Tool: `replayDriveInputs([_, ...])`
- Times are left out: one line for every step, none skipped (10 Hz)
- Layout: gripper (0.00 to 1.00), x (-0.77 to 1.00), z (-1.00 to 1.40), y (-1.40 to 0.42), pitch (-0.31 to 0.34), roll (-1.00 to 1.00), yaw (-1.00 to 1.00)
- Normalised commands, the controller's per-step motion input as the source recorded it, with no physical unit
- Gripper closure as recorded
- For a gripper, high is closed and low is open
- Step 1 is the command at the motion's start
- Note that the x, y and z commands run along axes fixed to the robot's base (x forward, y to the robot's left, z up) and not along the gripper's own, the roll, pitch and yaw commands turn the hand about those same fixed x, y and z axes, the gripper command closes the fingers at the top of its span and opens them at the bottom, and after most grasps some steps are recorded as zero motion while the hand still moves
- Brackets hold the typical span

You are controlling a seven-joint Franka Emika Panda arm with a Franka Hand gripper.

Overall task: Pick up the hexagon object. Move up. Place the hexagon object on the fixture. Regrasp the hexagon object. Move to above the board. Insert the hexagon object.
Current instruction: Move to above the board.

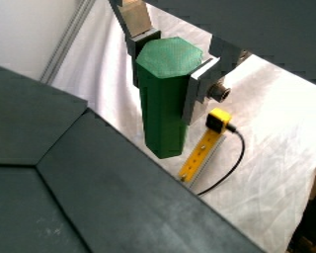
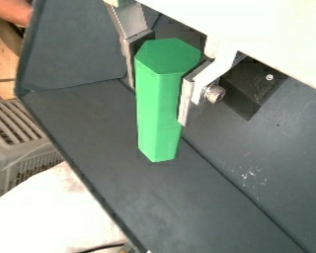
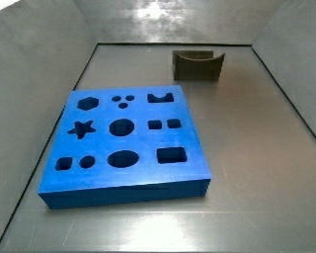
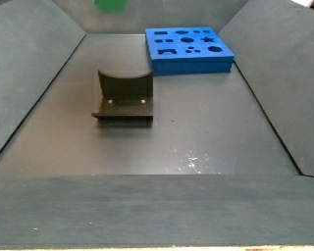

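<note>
The two-finger gripper clamps the bright green hexagonal prism peg between its silver plates in both wrist views, high above the grey floor.

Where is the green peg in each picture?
Wrist views: the bright green hexagonal peg is held tilted between the gripper's silver fingers.
Side view showing the blue board up close: peg not in it.
Side view with the blue board far back: only a green bit at the top edge.
Shared landmark: the blue board.
</note>
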Motion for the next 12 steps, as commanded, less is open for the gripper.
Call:
replayDriveInputs([1.00,-0.04,0.94,0.04,0.065,-0.07,0.00])
replayDriveInputs([1.00,-0.02,0.72,0.02,0.083,-0.07,0.01])
replayDriveInputs([1.00,-0.01,0.56,0.02,0.098,-0.07,0.02])
replayDriveInputs([1.00,0.00,0.40,0.01,0.112,-0.07,0.03])
replayDriveInputs([1.00,0.01,0.23,0.00,0.125,-0.07,0.05])
replayDriveInputs([1.00,-0.40,-0.06,-1.00,-0.089,-1.00,-0.03])
replayDriveInputs([1.00,-0.40,-0.06,-1.00,-0.100,-1.00,-0.03])
replayDriveInputs([1.00,-0.42,-0.06,-1.00,-0.114,-1.00,-0.03])
replayDriveInputs([1.00,-0.43,-0.07,-1.00,-0.129,-1.00,-0.04])
replayDriveInputs([1.00,-0.44,-0.07,-1.00,-0.135,-1.00,-0.04])
replayDriveInputs([1.00,-0.46,-0.07,-1.00,-0.151,-1.00,-0.06])
replayDriveInputs([1.00,-0.47,-0.07,-1.00,-0.157,-1.00,-0.06])
